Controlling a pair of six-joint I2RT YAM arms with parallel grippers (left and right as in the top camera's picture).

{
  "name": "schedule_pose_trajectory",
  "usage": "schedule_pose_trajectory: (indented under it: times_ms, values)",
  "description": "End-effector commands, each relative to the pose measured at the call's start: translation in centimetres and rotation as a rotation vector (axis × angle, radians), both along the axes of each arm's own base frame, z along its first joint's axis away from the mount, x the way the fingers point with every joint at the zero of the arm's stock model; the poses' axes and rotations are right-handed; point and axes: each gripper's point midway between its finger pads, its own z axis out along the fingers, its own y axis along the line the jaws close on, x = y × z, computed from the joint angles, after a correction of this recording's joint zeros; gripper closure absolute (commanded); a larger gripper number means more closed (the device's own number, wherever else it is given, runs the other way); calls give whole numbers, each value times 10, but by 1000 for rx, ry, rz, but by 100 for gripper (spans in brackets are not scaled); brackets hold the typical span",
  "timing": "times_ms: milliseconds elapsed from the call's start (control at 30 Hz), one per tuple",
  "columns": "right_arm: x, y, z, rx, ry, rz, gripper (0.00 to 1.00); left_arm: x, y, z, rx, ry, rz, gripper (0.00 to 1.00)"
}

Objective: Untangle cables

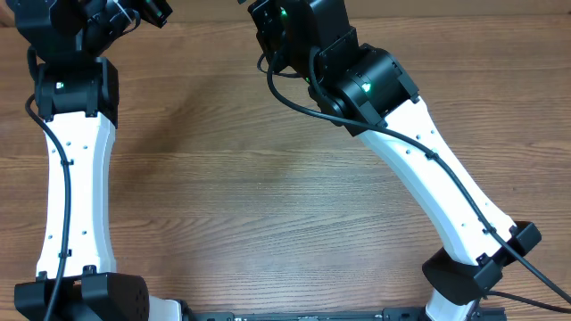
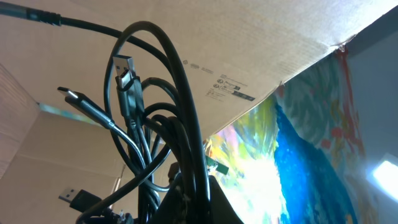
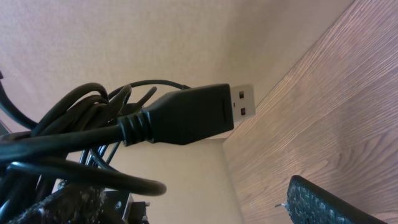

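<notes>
A brown wood-grain table point(image 1: 268, 205) is seen from overhead, with the white left arm point(image 1: 76, 178) and right arm point(image 1: 437, 178) stretched toward its far edge. In the left wrist view a cardboard panel point(image 2: 249, 43) with a printed label is seen behind, and a bright blue and yellow print point(image 2: 311, 143) to its right. In the right wrist view a plain beige wall point(image 3: 124, 37) is met by the table at right.

The cables point(image 2: 149, 124) are held aloft as a black bunch with several plugs, clamped in the closed left gripper point(image 2: 186, 199). Its fingers are hidden under the strands. Cables are also seen close to the right gripper point(image 3: 193, 193), whose jaws are spread wide. Strands are draped over its left finger, a USB plug point(image 3: 186, 115) juts out above the gap, and only a corner of the right pad point(image 3: 329, 205) is shown. From overhead both grippers are cut off by the top edge, and the cables cannot be made out there.
</notes>
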Motion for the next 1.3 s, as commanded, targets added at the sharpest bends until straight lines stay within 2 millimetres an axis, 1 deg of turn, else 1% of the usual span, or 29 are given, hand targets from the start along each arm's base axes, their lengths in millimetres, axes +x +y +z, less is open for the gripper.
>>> schedule_pose_trajectory:
  times_ms: [0, 67, 200, 300, 333, 367, 400, 433, 500, 533, 567, 633, 667, 700, 767, 800, 867, 933, 1033, 1133, 1200, 1233, 1267]
  values:
    - [8, -5, -2, -36, -22, -41, 7, -21, -7, 30, 6, -69, -34, 96]
    - [15, -5, -12, -48, -6, -48, 9, -24, -9, 31, 9, -71, -46, 96]
    - [28, 0, -34, -68, 25, -53, 25, -29, -11, 35, 14, -82, -60, 96]
    - [33, 1, -39, -68, 25, -57, 31, -33, -12, 37, 17, -89, -69, 96]
    - [34, 1, -39, -67, 24, -58, 39, -34, -13, 38, 18, -92, -71, 95]
    - [34, 1, -40, -68, 24, -59, 54, -35, -13, 39, 18, -93, -71, 96]
    - [35, 0, -40, -74, 23, -57, 87, -35, -13, 39, 18, -94, -70, 96]
    - [34, 1, -41, -93, 19, -38, 96, -35, -12, 39, 18, -94, -67, 96]
    - [28, 5, -43, -145, 5, 28, 96, -32, -7, 39, 17, -93, -49, 96]
    - [23, 5, -47, -193, 6, 63, 96, -31, -2, 38, 30, -101, -34, 96]
    - [18, 2, -53, -235, 21, 78, 96, -30, 3, 39, 38, -108, -21, 96]
    - [8, -14, -77, -359, 91, 82, 96, -30, 18, 42, 59, -138, 12, 96]
    - [6, -25, -87, -430, 116, 70, 96, -31, 25, 45, 69, -162, 21, 96]
    - [4, -43, -99, -525, 150, 42, 96, -34, 33, 50, 80, -192, 28, 96]
    - [-1, -86, -120, -696, 240, -56, 96, -40, 46, 61, 107, -257, 44, 96]
    - [-3, -105, -125, -762, 271, -104, 96, -44, 51, 65, 119, -283, 44, 96]
    - [-4, -146, -127, -885, 315, -213, 96, -52, 55, 69, 151, -323, 20, 96]
    - [-2, -181, -123, -980, 334, -306, 96, -60, 54, 65, 187, -327, -32, 96]
    - [11, -221, -113, -1086, 328, -340, 96, -73, 42, 55, 280, -368, -134, 96]
    - [21, -243, -106, -1121, 318, -348, 96, -83, 31, 45, 354, -408, -218, 96]
    - [25, -253, -103, -1133, 317, -353, 96, -85, 27, 40, 379, -419, -246, 96]
    - [25, -255, -105, -1134, 323, -337, 96, -85, 27, 39, 383, -420, -249, 96]
    - [25, -253, -108, -1134, 328, -308, 75, -85, 27, 39, 386, -423, -248, 96]
